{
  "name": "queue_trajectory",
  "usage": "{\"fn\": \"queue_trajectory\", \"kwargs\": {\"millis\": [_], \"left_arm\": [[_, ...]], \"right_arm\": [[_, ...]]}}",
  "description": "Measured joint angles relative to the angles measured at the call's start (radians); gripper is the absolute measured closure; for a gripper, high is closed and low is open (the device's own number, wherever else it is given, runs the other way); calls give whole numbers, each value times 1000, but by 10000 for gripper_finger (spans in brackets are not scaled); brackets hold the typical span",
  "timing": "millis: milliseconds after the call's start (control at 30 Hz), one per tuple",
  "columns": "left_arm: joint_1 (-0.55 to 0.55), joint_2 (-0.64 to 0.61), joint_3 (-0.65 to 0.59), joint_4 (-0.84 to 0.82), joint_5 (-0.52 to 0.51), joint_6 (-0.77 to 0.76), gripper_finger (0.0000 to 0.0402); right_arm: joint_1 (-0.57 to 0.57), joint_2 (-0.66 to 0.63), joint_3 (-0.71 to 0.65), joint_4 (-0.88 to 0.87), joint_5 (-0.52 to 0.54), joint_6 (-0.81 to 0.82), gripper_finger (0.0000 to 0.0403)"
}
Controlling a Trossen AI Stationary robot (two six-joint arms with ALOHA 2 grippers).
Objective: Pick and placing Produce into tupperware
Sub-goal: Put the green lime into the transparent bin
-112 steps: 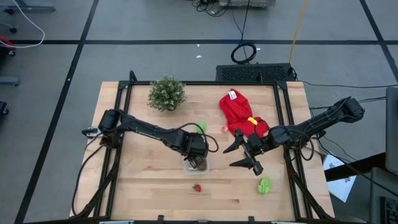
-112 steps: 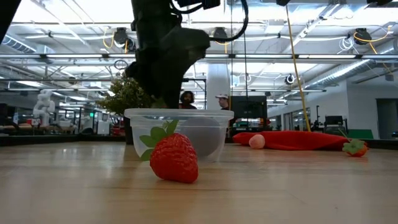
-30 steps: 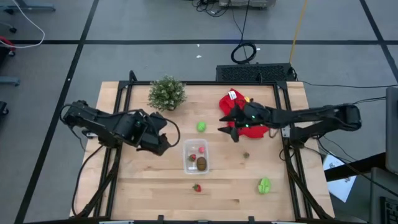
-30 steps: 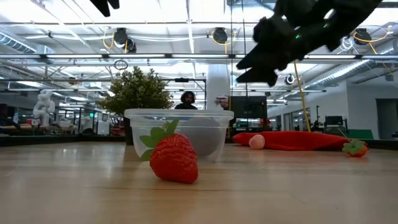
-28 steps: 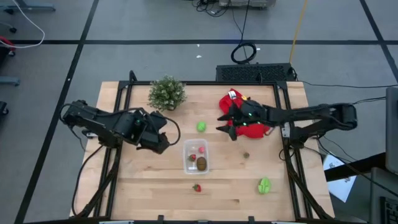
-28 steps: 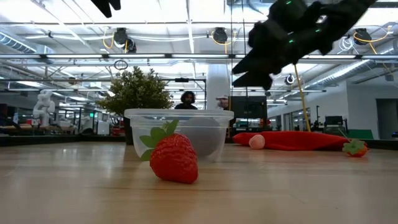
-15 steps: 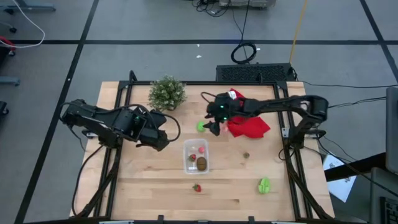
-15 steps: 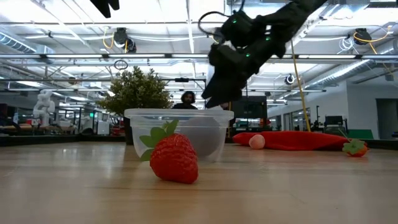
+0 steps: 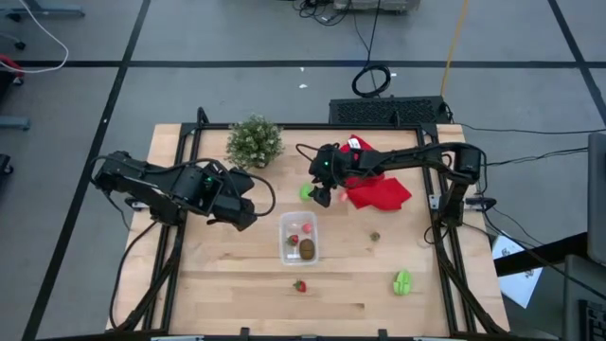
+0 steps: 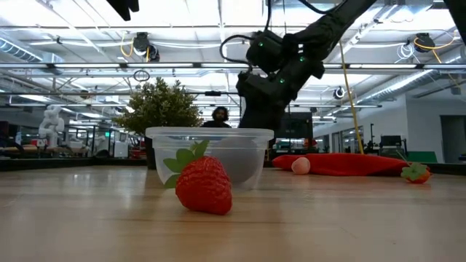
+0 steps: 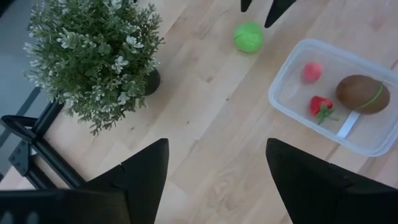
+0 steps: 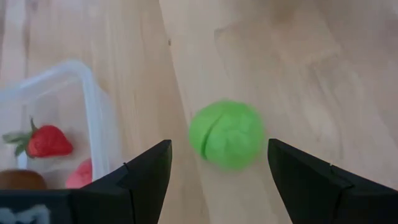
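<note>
The round green produce piece lies on the counter between the plant and the tupperware, which already holds 3 items. Your right claw hangs over the piece with fingers spread to either side, apparently lined up to close on it. Your left claw, also spread, waits beside the tupperware. 1 strawberry lies nearer you.

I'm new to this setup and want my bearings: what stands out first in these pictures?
The right gripper, jaws open, hovers over a round green toy vegetable on the wooden table beside the red cloth. Mid-table, the small clear plastic tub holds a brown oval, a strawberry and a pink piece. The left gripper waits open beside it, near the bushy plant.
</note>
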Motion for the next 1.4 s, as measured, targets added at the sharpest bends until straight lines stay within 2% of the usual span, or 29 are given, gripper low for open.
{"fn": "queue_trajectory", "kwargs": {"millis": [267,367,733,1033,1133,1400], "left_arm": [[0,0,0,0,-3,9,128],[0,0,0,0,-3,9,128],[2,0,0,1,-4,2,128],[2,0,0,5,-11,0,128],[2,0,0,5,-21,-13,128],[2,0,0,22,-21,-23,128]], "right_arm": [[-28,-1,0,59,0,-22,146],[-34,-1,0,73,-46,-21,146],[-51,-1,0,58,-49,-23,146],[20,-1,4,60,-11,-64,146],[25,0,64,27,5,-75,146],[39,-1,325,-51,1,-166,146]]}}
